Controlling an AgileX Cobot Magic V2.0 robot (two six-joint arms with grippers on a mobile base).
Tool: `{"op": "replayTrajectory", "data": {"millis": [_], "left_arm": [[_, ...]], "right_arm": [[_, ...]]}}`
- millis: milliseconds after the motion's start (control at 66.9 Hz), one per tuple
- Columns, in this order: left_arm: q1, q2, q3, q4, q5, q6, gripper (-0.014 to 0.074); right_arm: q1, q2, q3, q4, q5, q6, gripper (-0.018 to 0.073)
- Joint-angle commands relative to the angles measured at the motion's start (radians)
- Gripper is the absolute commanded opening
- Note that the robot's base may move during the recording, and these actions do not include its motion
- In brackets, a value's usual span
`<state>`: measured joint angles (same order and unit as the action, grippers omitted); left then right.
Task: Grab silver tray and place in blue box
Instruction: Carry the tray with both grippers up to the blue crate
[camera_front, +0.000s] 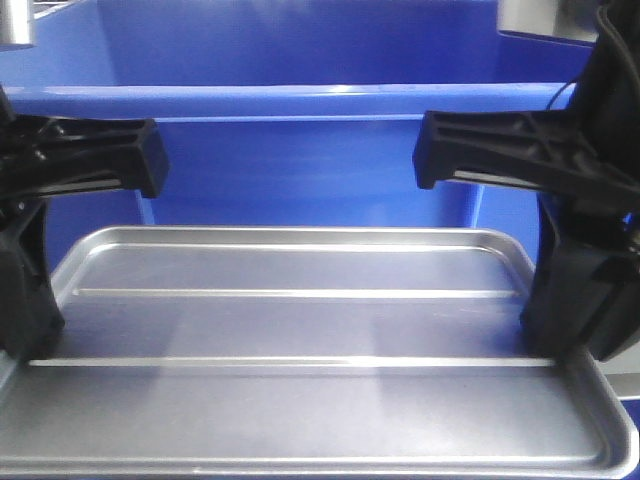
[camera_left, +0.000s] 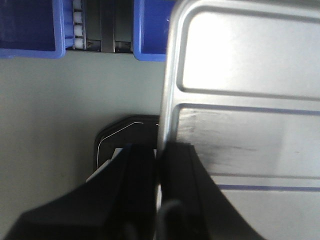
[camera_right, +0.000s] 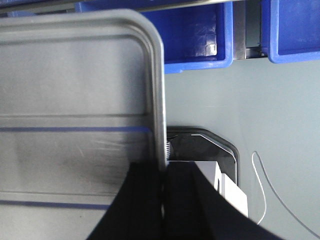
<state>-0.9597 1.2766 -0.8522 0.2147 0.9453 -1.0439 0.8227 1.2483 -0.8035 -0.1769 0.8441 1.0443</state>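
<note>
**A:** Start nearest. What have the arms got?

**B:** The silver tray (camera_front: 300, 330). The left gripper (camera_left: 159, 152) is clamped on its left rim, one finger inside the sloped wall and one outside. The right gripper (camera_right: 165, 170) pinches the right rim the same way, so both jaws are closed on metal.

**A:** Is it off the table (camera_left: 50, 110) yet?

**B:** I can't tell. The wrist views show grey floor beside each rim, but not whether there is a gap underneath. From the front the tray looks roughly level, ribs running left to right.

**A:** And beyond it?

**B:** The blue box (camera_front: 300, 100) stands just past the tray's far edge. Its near wall rises well above the tray, and its thick rim crosses the view higher than the gripper fingers.

**A:** So how far along are we?

**B:** The grab looks done — a two-handed hold at opposite ends. The placing is all to come. I'd judge the tray has to rise above that rim, travel forward over the opening, come down inside, and only then be let go.
</note>
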Motion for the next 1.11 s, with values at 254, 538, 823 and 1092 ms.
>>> {"op": "replayTrajectory", "data": {"millis": [254, 538, 823, 1092], "left_arm": [[-0.002, -0.031, -0.026, 0.047, 0.042, -0.01, -0.0009], [-0.002, -0.031, -0.026, 0.047, 0.042, -0.01, -0.0009], [-0.002, -0.031, -0.026, 0.047, 0.042, -0.01, -0.0009], [-0.002, -0.031, -0.026, 0.047, 0.042, -0.01, -0.0009]], "right_arm": [[-0.006, -0.027, -0.021, -0.052, 0.026, -0.003, 0.005], [-0.006, -0.027, -0.021, -0.052, 0.026, -0.003, 0.005], [-0.006, -0.027, -0.021, -0.052, 0.026, -0.003, 0.005], [-0.006, -0.027, -0.021, -0.052, 0.026, -0.003, 0.005]]}}
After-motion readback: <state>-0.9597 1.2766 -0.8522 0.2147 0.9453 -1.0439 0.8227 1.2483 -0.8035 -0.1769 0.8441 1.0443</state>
